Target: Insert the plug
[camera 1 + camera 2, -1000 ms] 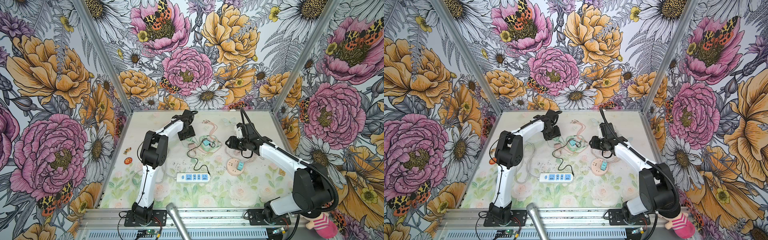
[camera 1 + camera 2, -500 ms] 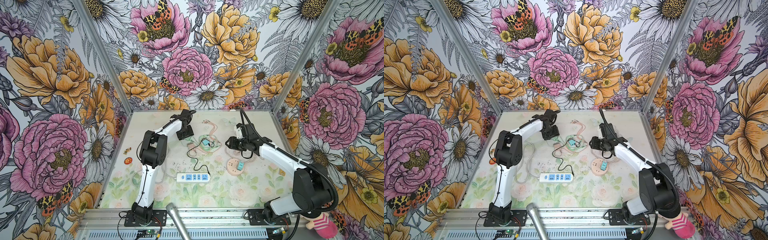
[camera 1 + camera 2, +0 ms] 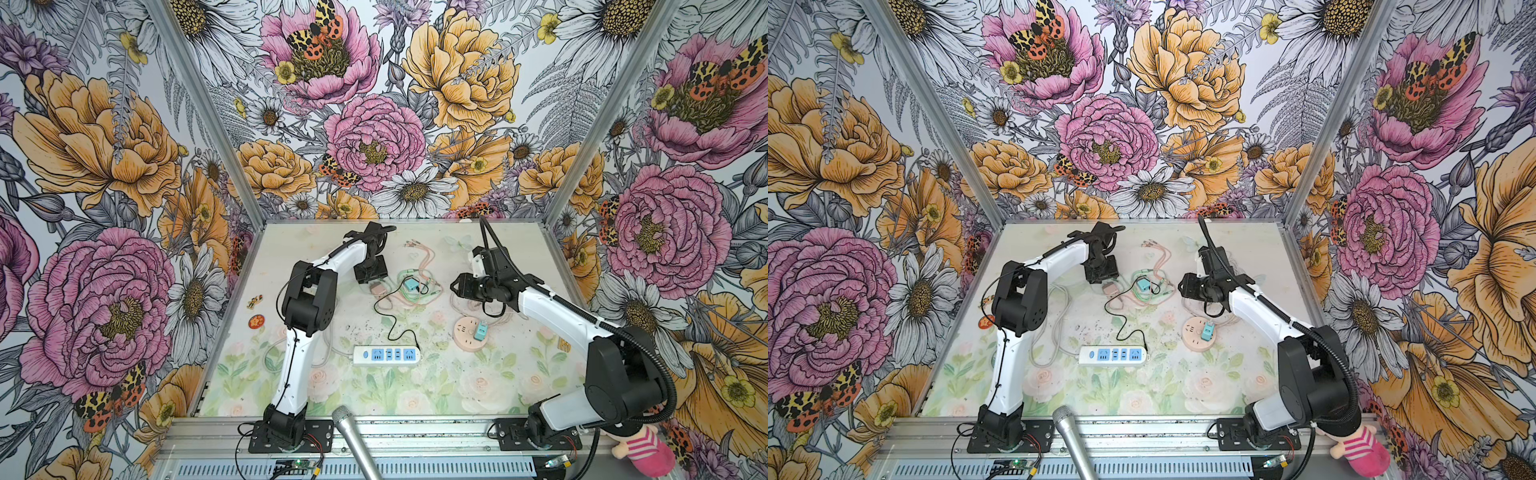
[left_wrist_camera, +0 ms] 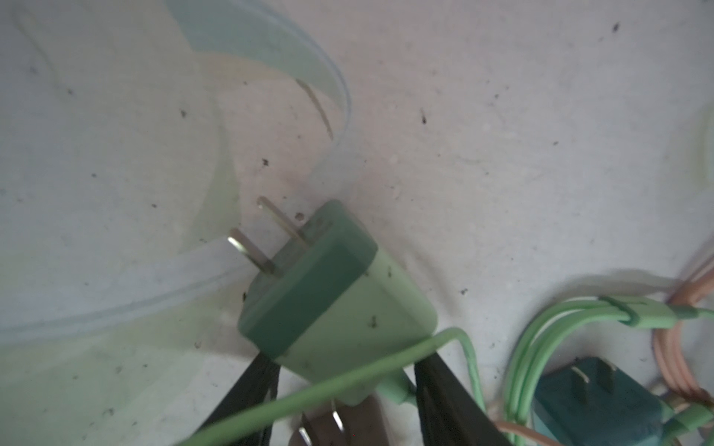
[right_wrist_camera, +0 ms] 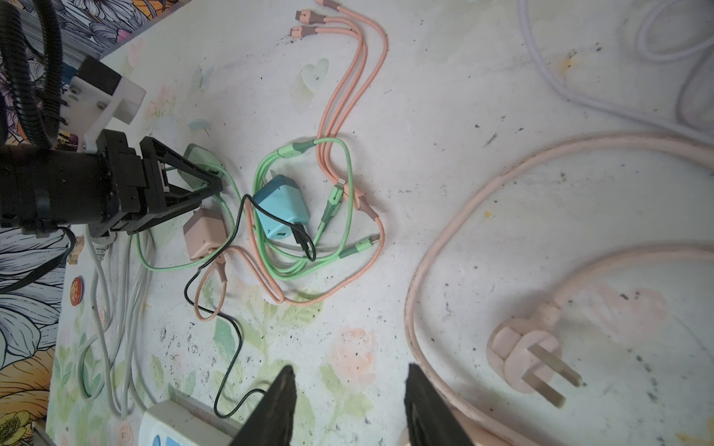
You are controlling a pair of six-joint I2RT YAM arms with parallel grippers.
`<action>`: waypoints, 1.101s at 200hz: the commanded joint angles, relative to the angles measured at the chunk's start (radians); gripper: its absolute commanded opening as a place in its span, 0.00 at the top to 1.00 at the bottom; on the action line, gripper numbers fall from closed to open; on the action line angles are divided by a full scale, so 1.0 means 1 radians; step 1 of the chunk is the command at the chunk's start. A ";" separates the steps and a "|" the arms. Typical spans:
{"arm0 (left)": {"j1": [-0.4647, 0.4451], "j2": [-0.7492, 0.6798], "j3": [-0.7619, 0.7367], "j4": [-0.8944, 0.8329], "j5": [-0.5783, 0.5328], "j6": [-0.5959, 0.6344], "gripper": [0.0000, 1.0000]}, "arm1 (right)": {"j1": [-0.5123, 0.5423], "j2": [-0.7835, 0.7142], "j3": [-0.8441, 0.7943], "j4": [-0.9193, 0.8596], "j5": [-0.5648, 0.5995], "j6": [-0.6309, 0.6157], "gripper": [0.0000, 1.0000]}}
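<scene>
Straddles the green plug [image 4: 332, 293] with the left pincer [image 4: 344, 370], black fingers [image 4: 444, 386] at both flanks; cannot tell whether clamped or loose. Found low at the worktop [image 3: 478, 395], beyond the white power strip [image 3: 386, 355], prongs bare. Holds the right pincer [image 5: 349, 370] agape, empty, also beyond that strip.

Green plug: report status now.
Left gripper straddling green plug, grip unconfirmed. Right gripper open, empty. Plug prongs bare, not inserted. In the way: green cable draped across it.
</scene>
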 commanded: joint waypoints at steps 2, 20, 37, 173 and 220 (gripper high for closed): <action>-0.003 -0.020 -0.022 -0.021 -0.018 0.016 0.41 | -0.003 -0.031 -0.009 0.041 -0.011 -0.001 0.53; 0.001 -0.016 -0.008 -0.020 -0.028 0.016 0.41 | -0.003 -0.032 -0.011 0.044 -0.012 0.003 0.53; 0.002 -0.009 0.008 -0.020 -0.028 0.016 0.46 | -0.004 -0.031 -0.011 0.046 -0.016 0.008 0.54; -0.047 -0.048 -0.032 -0.021 0.101 0.093 0.75 | 0.000 -0.018 -0.004 0.056 -0.030 0.018 0.54; -0.060 -0.039 -0.022 -0.019 0.140 0.090 0.81 | 0.000 -0.031 -0.015 0.058 -0.030 0.022 0.54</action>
